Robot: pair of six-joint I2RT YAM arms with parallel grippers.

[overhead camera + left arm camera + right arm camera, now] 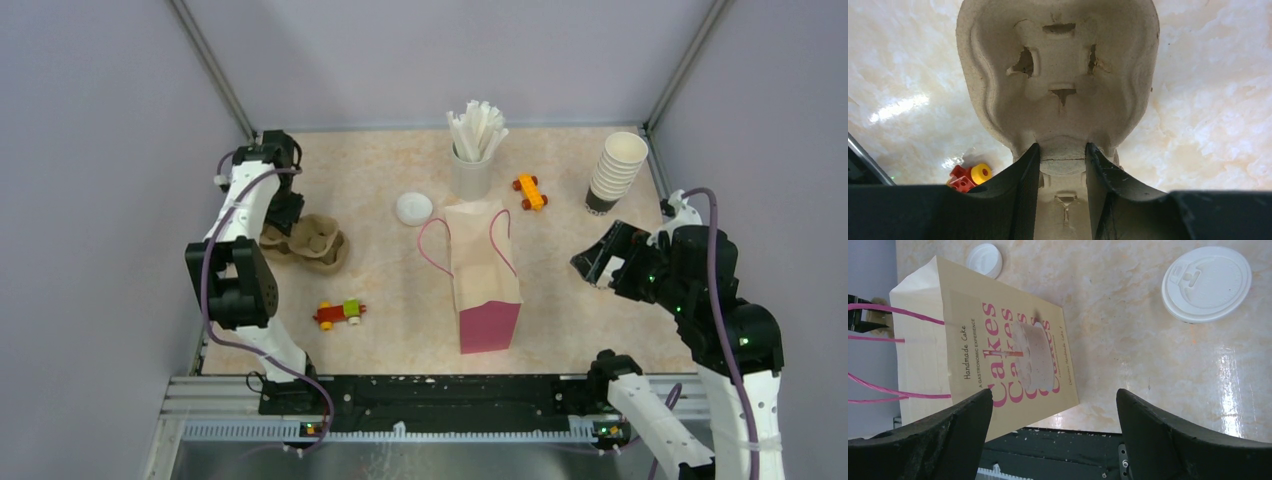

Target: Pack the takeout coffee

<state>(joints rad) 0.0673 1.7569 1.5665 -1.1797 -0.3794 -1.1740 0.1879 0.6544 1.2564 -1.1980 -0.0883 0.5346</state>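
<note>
- Top external view: we find a paper bag (484,285) standing upright at the centre of the table (380,290), its pink handles at the top.
- The stack of white paper cups (617,170) sits near the far right corner. It is apart from the bag and just beyond the right gripper (598,255).
- 1 white lid (413,208) lies flat on the table, left of the bag's mouth and near the holder of white sticks (471,178).
- The cardboard tray (312,243) lies at the left side, with the left gripper (288,214) on its narrow middle.
- Left wrist view: both fingers (1018,200) bracket a narrow ridge of the cardboard tray and touch it on either side. We record the left gripper as clamped on the tray.
- Right wrist view: the 2 fingers of the right gripper stand wide apart with nothing between them. The bag and bare table show beyond.
- The same view shows a second white lid (1206,284) toward the bag's base end. We cannot tell whether a cup sits under it, and we cannot place it in the top external view.
- 2 toys are present. An orange toy (530,192) sits right of the holder. A red, green and yellow toy (340,313) sits between tray and bag, nearer the front.
</note>
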